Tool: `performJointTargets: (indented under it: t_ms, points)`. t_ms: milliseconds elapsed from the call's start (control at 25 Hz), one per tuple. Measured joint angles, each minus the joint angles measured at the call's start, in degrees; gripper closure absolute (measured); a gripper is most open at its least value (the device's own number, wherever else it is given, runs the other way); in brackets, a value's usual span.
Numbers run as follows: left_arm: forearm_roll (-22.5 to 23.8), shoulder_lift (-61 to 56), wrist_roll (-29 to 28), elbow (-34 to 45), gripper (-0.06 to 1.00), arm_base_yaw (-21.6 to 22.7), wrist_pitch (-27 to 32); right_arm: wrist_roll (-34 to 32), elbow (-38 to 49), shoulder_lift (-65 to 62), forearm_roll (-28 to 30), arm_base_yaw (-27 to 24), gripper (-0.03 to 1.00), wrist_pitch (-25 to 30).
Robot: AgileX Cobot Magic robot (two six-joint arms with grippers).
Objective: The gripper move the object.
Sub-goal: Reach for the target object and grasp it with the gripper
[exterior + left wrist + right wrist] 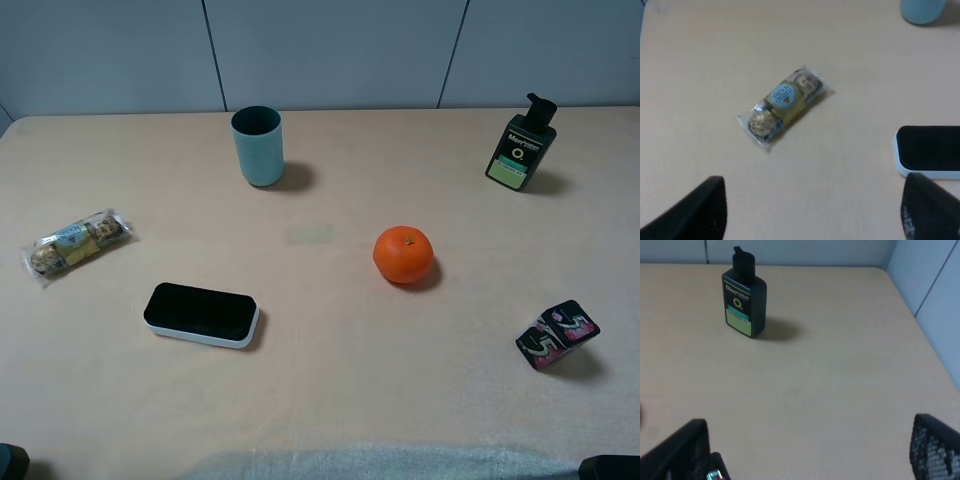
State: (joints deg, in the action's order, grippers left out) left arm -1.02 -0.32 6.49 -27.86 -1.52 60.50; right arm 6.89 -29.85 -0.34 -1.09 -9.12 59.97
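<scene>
The object, a small black box with a pink, white and teal "5" graphic [557, 334], lies tilted on the table at the front right. My right gripper [810, 455] is open, with its fingers wide apart over bare table, near the front right corner and short of the box. My left gripper [812, 215] is open and empty over the table's front left, short of a chocolate pack. In the exterior high view only dark bits of the left arm [12, 462] and right arm [610, 466] show at the bottom corners.
An orange [403, 254] sits mid-table. A black-and-green pump bottle [520, 145] [744, 302] stands at the back right, a blue cup [257, 146] at the back. A chocolate pack [77, 245] [785, 105] and a flat black-and-white case [201, 314] [930, 150] lie on the left.
</scene>
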Motion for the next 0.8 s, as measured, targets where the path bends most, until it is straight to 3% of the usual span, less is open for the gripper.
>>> performJointTargets:
  t_ms: [800]
  points:
    - [0.0,0.0,0.0,0.0,0.23,0.0,0.0,-0.2,0.0,0.0,-1.9,0.0,0.36,-0.5]
